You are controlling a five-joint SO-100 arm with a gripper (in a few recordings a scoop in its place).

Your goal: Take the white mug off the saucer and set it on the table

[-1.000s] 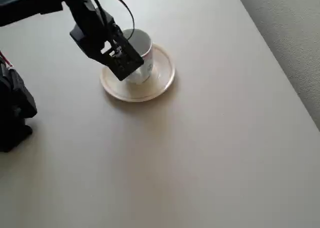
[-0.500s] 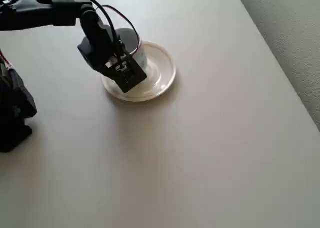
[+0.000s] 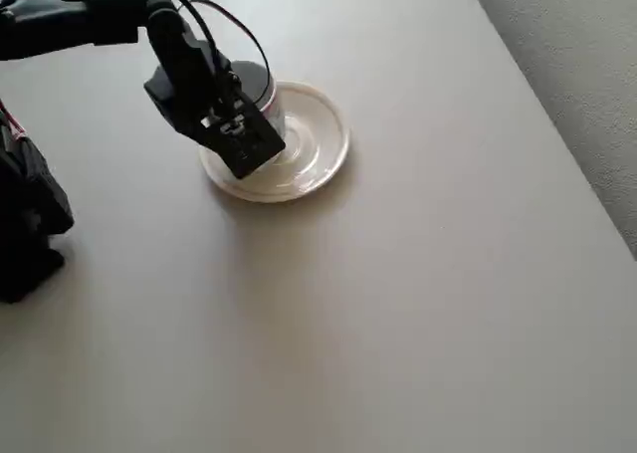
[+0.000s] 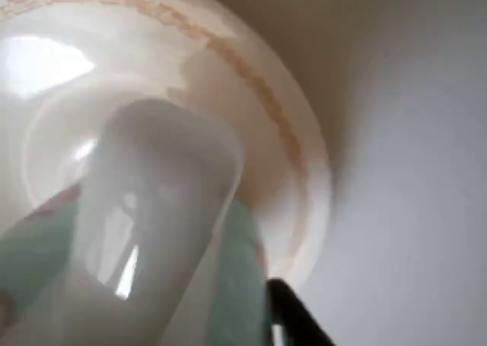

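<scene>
One small white ceramic mug point(image 3: 261, 97) had shifted toward the left rim of the round cream saucer point(image 3: 318, 149), tilted, clamped in the black gripper point(image 3: 242, 139); the lift looked begun.

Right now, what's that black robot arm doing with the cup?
The black robot arm's pincer is closed around the small white ceramic mug, which has pale green patches in its pattern. The mug sits toward the left part of the round cream-white saucer, which rests on the plain beige tabletop. Whether the mug is lifted clear yet is hard to tell.
</scene>
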